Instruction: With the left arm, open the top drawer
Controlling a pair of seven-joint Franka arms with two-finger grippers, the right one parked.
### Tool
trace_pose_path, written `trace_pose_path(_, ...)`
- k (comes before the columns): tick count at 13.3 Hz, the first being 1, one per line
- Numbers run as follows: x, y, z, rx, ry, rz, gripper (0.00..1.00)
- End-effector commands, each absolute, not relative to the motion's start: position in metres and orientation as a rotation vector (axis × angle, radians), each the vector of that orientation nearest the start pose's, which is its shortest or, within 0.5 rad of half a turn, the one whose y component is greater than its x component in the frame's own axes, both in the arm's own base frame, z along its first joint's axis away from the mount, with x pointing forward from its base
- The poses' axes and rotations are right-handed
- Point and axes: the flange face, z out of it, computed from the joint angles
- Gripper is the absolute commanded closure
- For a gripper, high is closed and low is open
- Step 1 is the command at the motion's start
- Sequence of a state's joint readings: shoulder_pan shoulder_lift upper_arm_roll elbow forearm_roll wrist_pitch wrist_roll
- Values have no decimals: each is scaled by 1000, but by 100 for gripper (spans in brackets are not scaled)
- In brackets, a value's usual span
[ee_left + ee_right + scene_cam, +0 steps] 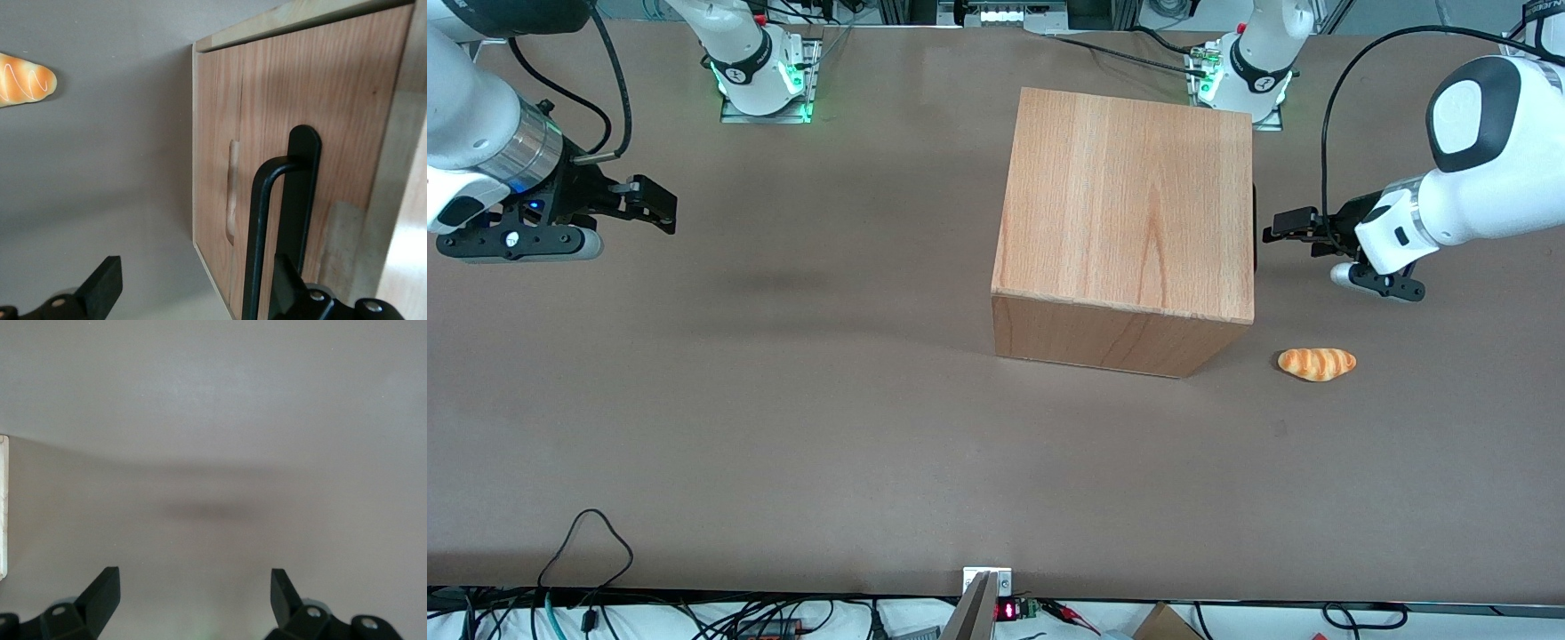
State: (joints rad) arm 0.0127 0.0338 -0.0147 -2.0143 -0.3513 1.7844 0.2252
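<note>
The wooden cube cabinet (1129, 204) stands mid-table, and its front faces the working arm's end of the table. The top drawer (333, 120) sits flush in that front, its wood panel carrying a slim black bar handle (257, 240). In the front view only a thin dark sliver of the handle (1255, 227) shows at the cabinet's edge. My left gripper (1272, 231) hovers just in front of the drawer, level with the handle. It (197, 283) is open, and the bar stands between its fingers (107, 283), close to one of them, without being clamped.
An orange-striped bread roll (1316, 364) lies on the brown table (783, 400), nearer the front camera than my gripper, and shows in the wrist view too (23, 80). Beside the top drawer's panel is a second wood panel with a recessed pull (232, 193).
</note>
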Motion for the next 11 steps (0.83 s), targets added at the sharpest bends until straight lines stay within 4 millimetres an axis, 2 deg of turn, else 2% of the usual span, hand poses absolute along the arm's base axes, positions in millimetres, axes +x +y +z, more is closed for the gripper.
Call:
trace_pose_path(1, 529, -34, 414, -3506, 205, 375, 0)
trace_pose_path(4, 530, -41, 409, -3503, 224, 380, 0)
trace_pose_path(11, 529, -46, 398, -3498, 228, 402, 0)
